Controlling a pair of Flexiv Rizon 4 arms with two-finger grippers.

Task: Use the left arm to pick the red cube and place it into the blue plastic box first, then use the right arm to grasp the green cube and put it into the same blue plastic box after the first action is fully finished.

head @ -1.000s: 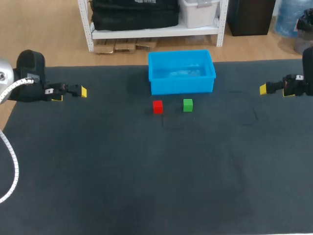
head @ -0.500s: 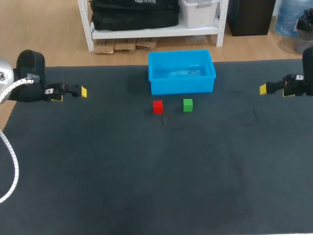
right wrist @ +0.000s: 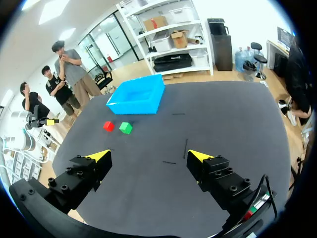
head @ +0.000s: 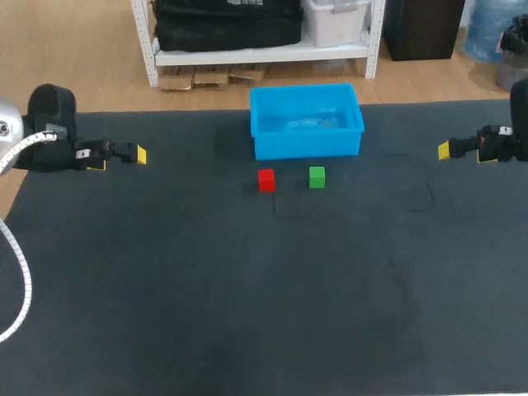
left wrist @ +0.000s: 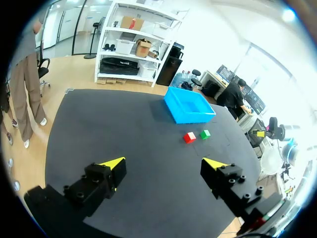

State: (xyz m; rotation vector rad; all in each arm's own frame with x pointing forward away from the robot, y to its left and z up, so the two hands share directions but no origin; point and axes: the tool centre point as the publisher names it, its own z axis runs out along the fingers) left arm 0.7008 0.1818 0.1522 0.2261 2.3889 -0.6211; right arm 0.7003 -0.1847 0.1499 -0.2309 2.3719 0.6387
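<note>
The left claw point(left wrist: 164, 163), wide open and empty like the right claw point(right wrist: 149, 155), is well apart from the red cube point(head: 266, 179). The first step is not yet begun, I think: the left claw must come down around the cube.

Bare mat point(head: 247, 313) lay open from the left gripper point(head: 120, 159) at 9 o'clock to the red cube point(head: 266, 180); the right gripper point(head: 464, 153) at 3 o'clock had a like lane to the green cube point(head: 317, 176); the blue box point(head: 306, 147) stood just behind both cubes, toward 12.
</note>
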